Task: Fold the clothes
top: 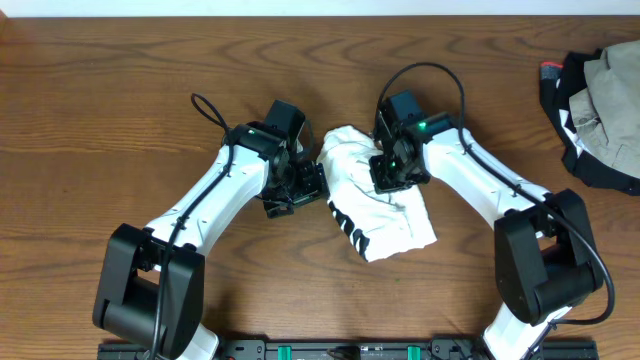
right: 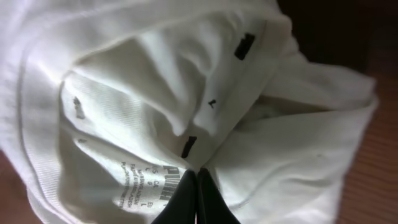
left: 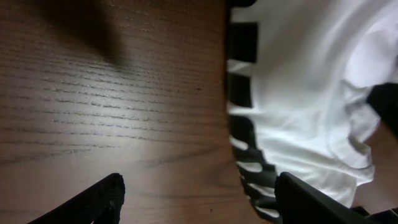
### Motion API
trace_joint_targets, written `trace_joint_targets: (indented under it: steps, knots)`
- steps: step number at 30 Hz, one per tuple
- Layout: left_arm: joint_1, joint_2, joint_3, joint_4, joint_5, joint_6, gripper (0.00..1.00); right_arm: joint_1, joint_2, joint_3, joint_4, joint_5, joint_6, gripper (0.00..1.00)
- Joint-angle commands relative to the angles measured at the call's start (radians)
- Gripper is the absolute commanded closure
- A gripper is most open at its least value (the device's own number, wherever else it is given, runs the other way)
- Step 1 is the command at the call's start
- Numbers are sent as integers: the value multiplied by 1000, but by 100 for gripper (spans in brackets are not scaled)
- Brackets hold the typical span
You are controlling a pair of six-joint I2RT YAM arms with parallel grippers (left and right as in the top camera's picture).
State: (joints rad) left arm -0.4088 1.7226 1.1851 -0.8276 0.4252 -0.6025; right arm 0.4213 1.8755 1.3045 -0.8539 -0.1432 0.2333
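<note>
On the desk [top: 120, 60] the clothes [top: 385, 222] lie at centre as a white bundle with black stripes along one edge, the right tool [top: 388, 172] pinched together on a top fold, the left tool [left: 199, 202] spread apart beside the stripes.

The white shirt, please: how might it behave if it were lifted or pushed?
Probably floppy: the shirt lies in soft creases, so lifted at one point it should drape and unfold. Likely light, as the fabric looks thin. Pushed on the table, it would probably bunch.
</note>
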Motion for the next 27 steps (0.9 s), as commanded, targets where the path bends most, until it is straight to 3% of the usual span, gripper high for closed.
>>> trace_joint_targets:
  steps: [1,13,27]
  knots:
    - [3,-4,-3,0,-19,-1,21,6,-2,56,-27,145,45,99]
    - [3,-4,-3,0,-27,-1,21,6,-2,200,-249,329,142,99]
    - [3,-4,-3,0,-25,-1,20,6,-2,206,-458,352,223,99]
